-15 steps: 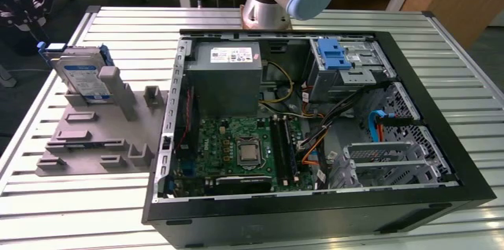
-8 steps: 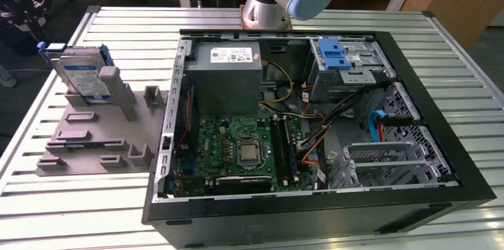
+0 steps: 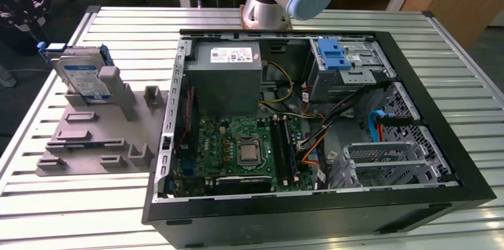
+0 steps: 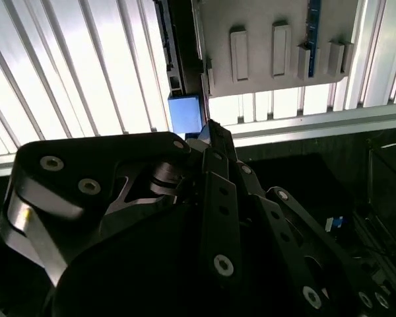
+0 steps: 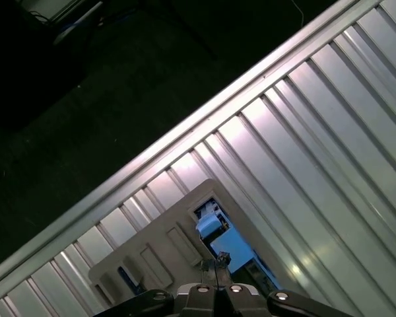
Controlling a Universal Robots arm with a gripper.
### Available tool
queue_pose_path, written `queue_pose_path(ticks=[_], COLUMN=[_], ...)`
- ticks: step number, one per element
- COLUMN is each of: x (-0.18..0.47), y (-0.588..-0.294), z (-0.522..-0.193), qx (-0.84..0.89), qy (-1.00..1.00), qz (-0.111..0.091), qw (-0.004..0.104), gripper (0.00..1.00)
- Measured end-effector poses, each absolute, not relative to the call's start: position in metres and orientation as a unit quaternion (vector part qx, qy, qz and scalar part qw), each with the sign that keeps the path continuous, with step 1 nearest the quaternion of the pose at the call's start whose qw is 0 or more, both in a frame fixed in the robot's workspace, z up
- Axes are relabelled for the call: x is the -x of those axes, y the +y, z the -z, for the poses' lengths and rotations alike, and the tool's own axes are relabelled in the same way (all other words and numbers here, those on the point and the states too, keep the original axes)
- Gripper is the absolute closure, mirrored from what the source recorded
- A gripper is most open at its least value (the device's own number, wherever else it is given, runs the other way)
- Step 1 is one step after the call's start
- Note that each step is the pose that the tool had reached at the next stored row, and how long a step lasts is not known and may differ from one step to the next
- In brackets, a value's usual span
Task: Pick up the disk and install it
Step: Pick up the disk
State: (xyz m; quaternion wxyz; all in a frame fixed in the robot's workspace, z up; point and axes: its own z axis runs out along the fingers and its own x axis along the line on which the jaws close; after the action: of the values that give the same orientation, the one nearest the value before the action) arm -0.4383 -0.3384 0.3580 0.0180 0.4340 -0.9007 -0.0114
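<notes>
I am hovering my gripper (image 4: 210,131) off the far upper left corner of the exterior view, above the edge of a ribbed metal table (image 3: 71,214). In both wrist views my fingers are lying pressed together with nothing between them.

The disk (image 3: 82,76) is standing on its edge in a grey plastic stand (image 3: 87,138) in the upper left of the exterior view, leaning slightly. Its labelled face is turning toward the camera, and a blue bracket (image 3: 55,46) is framing it. I am sitting above and just beyond its top end, close to it but not touching it. In the second wrist view the blue end of the bracket is showing just past my fingertips.

An open computer case (image 3: 169,144) is filling the middle and the exterior view's right side, well apart from the disk. A drive cage with a blue latch (image 3: 339,55) is sitting in its upper right.

I am judging the disk to be stiff, fairly heavy for its size, smooth on its metal faces and easily harmed by a knock or a drop. The top edge is standing clear of the stand, so the best hold is looking like a pinch across the two flat faces near that edge.
</notes>
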Motion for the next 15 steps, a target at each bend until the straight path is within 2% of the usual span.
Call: queue_pose_path(ticks=[15], x=[0.4386], y=[-0.3384], z=[-0.3580], qx=[-0.466], qy=[-0.885], qz=[0.011], qw=[0.018], gripper=[0.89])
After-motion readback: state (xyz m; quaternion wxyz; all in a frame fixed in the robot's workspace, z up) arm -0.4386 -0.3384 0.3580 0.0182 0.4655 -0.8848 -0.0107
